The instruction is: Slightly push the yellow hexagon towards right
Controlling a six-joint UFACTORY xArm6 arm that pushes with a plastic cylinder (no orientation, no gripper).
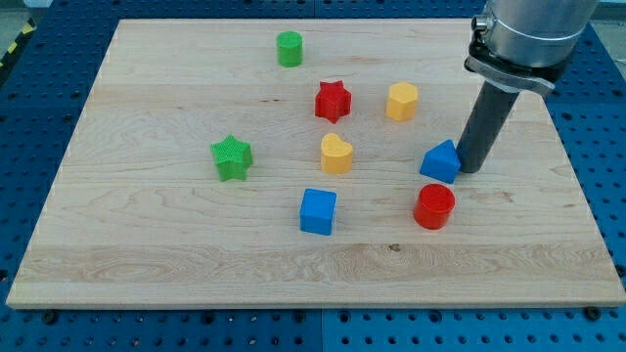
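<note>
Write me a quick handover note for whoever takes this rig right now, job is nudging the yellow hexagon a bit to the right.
My tip: down at the board, right beside the blue block, on its right side.
Yellow hexagon: upper middle of the board, right of the red star, well up and left of my tip, untouched.
Done: no sign of a push yet.
Left: bring my tip round to the hexagon's left side, avoiding the yellow heart, then push it slightly right.

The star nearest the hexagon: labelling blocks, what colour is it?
Red. The star sits just left of the yellow hexagon; the camera view shows it plainly.
</note>
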